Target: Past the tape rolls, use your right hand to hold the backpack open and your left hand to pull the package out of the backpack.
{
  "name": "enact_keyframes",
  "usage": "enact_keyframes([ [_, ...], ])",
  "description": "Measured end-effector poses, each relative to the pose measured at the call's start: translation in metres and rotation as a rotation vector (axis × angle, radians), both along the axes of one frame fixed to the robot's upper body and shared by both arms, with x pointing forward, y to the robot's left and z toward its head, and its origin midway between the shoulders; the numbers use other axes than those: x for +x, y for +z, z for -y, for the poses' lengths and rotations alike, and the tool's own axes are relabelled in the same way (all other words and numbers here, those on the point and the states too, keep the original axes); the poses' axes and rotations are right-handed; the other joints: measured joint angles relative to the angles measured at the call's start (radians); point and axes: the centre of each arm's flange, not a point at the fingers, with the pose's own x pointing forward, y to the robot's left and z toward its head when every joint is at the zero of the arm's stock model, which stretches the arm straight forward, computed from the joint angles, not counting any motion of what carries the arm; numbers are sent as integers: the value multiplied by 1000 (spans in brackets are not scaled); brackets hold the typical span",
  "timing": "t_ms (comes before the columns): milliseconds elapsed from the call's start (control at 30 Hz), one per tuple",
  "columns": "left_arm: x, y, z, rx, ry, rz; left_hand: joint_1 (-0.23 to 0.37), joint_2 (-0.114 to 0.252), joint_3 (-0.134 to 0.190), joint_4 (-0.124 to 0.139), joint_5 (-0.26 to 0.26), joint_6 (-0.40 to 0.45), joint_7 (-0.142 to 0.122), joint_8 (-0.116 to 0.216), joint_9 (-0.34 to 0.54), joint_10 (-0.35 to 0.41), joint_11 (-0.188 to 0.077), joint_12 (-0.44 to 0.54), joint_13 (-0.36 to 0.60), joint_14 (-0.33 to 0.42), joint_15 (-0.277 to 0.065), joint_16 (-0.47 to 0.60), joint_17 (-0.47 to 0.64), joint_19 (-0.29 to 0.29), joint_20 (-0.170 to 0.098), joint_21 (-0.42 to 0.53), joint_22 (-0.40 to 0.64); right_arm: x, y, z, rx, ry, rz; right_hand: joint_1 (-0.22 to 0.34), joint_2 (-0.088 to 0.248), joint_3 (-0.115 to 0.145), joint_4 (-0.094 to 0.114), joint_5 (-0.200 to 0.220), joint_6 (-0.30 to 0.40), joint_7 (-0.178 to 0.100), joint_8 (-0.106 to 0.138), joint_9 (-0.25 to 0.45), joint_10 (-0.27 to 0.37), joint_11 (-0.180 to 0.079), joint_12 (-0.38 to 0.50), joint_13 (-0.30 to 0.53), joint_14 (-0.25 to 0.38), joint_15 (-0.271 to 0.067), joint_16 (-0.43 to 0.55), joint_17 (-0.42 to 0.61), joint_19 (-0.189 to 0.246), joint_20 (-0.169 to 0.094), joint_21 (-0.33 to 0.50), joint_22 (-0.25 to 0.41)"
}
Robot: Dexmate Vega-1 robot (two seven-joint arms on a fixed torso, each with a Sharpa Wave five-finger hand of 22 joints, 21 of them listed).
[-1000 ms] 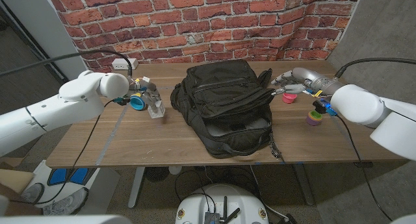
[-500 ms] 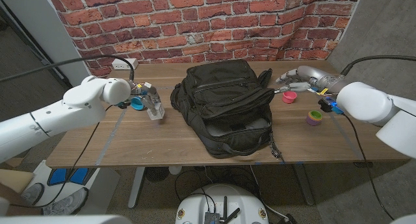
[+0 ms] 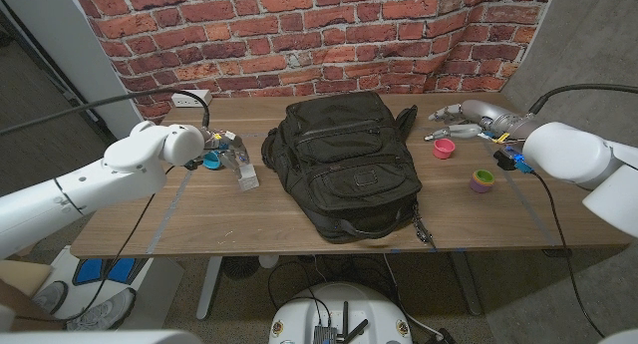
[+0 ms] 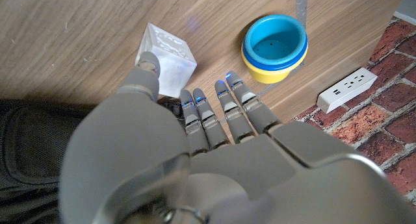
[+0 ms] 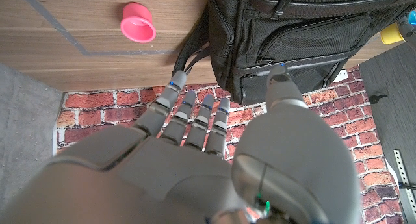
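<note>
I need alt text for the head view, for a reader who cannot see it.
A black backpack lies closed in the middle of a wooden table before a brick wall. The left hand hovers by a clear block and a blue cup; the right hand hovers near a pink cup.

You've got a red brick wall (image 3: 299,25) at 12 o'clock, wooden surface (image 3: 299,219) below, white power strip (image 3: 189,98) at 10.

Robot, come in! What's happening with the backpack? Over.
Both hands open: left hand beside white block, right hand past pink cup. Backpack untouched. Package unseen.
</note>
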Motion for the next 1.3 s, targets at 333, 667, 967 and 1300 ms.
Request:
enact_keyframes([
  [333, 3, -2, 3, 6, -1, 8, -11, -2, -13, 4, 0, -29, -4, 0, 0, -24, 2, 0, 0, -33, 2, 0, 0, -22, 0, 0, 0, 6, 3, 1, 3, 17, 0, -12, 0, -3, 3, -4, -16, 5, 0, 0, -17, 1, 0, -3, -16, 6, 0, -10, -9, 2, -11, 0],
  [667, 4, 0, 5, 6, 0, 17, -37, -14, -43, 9, 0, -90, -8, 0, 0, -104, 6, 0, -2, -97, 5, 0, 0, -65, 3, 0, -5, 13, 5, 1, 3, 29, 13, -19, 6, -6, 6, -4, -16, 5, 0, 0, -16, 1, 0, -5, -16, 5, 0, -14, -9, 2, -18, 0],
  [967, 1, 7, 5, -3, 8, 25, -75, -22, -67, 17, 0, -132, -10, 0, -4, -159, 17, 0, -2, -140, 5, 0, 0, -103, 6, -5, -5, 20, 4, 1, 9, 43, 21, -27, 6, -7, 7, -4, -20, 2, 0, 0, -25, 5, 0, -4, -26, 6, 0, -19, -9, 2, -23, 0],
  [1300, -4, 15, 4, -47, 16, 21, -143, -7, -92, 37, -7, -207, 4, -8, -4, -228, 37, 0, -2, -204, 9, 0, 0, -158, 7, -4, -5, 29, 3, 2, 25, 66, 26, -44, 13, -16, 16, -4, -41, 5, 0, -5, -44, 7, 0, -9, -40, 13, 0, -28, -13, 6, -35, 0],
])
